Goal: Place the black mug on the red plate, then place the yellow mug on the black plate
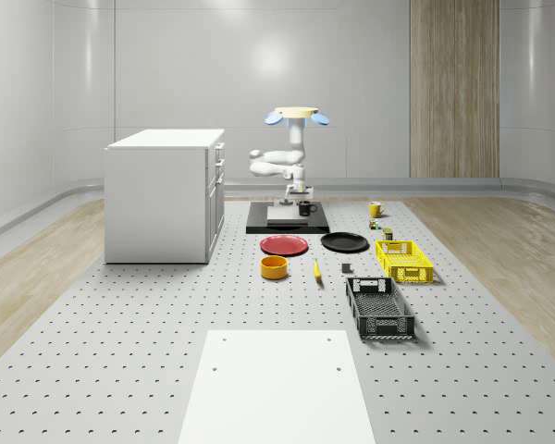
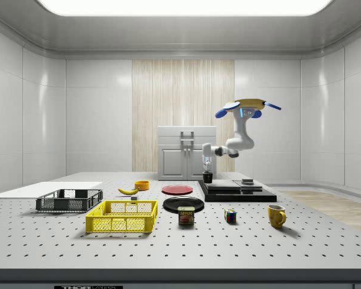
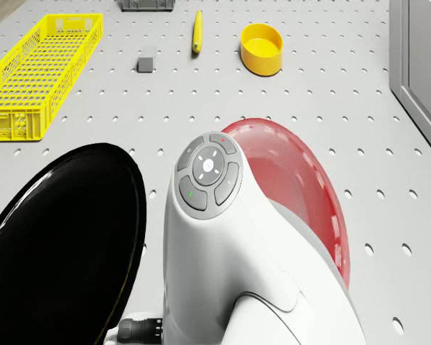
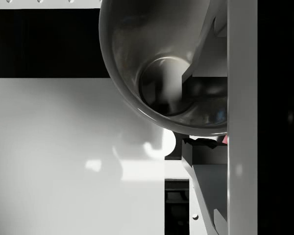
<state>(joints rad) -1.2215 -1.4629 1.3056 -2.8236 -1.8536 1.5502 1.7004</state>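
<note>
**Black mug in the tool's grip above the black platform**

One black mug (image 2: 207, 177) hangs just above the black platform (image 1: 288, 221), its wall clamped between the tool (image 2: 207, 171) fingers. One yellow mug (image 2: 276, 215), one red plate (image 1: 284, 245) and one black plate (image 1: 344, 242) lie on the table (image 1: 166, 314). The two crates (image 1: 403, 260) look empty. The drone (image 1: 296, 115) hovers over the platform.

The drone (image 1: 297, 115) is hovering in the air, rotors out to either side, with the white arm (image 2: 236, 143) hanging beneath its body. The arm is dropping from the drone, then folding at the elbow and reaching sideways toward the side view's left. The wrist is pointing straight down, and the gripper (image 2: 207, 171) is sitting low, one finger (image 4: 206, 58) showing inside the mug's rim.
</note>
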